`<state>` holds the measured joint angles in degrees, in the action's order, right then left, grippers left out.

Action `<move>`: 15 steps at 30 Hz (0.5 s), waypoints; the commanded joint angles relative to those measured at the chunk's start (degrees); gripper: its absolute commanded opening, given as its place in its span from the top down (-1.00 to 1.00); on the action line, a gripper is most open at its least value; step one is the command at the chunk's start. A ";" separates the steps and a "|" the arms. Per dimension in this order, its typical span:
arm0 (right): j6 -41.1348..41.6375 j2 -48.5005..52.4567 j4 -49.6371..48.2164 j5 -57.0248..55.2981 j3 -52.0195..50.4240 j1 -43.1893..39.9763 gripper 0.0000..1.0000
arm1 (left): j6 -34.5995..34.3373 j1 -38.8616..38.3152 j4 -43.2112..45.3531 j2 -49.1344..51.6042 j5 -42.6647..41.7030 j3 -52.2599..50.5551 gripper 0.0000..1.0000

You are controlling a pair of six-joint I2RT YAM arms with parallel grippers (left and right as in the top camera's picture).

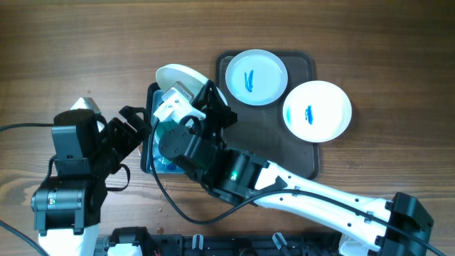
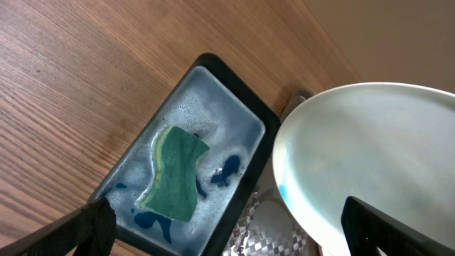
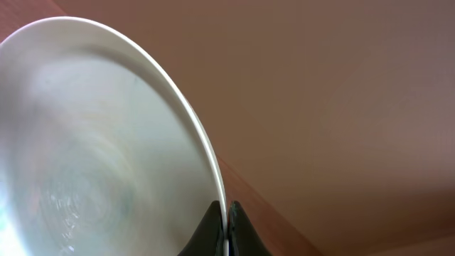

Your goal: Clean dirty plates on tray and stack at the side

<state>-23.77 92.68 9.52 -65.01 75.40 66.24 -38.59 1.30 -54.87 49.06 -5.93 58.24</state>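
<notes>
The dark brown tray holds two white plates with blue smears. One plate lies at its back and the other overhangs its right edge. My right gripper is shut on the rim of the third plate. It holds that plate tilted above the basin, seen from overhead and in the left wrist view. My left gripper is open and empty by the basin's left edge, and the plate is close to its right finger.
The blue-lined basin holds soapy water with blue streaks and a green sponge. In the overhead view the basin is mostly hidden under both arms. Wooden table surrounds everything.
</notes>
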 commanded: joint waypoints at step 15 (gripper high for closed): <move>-19.12 0.70 -17.14 -7.04 1.20 0.68 0.91 | 0.90 0.48 0.07 -0.26 -0.46 0.63 -1.00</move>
<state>-35.11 92.79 -6.00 -69.34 75.48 66.26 -38.59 1.30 -54.89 49.06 -5.93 58.24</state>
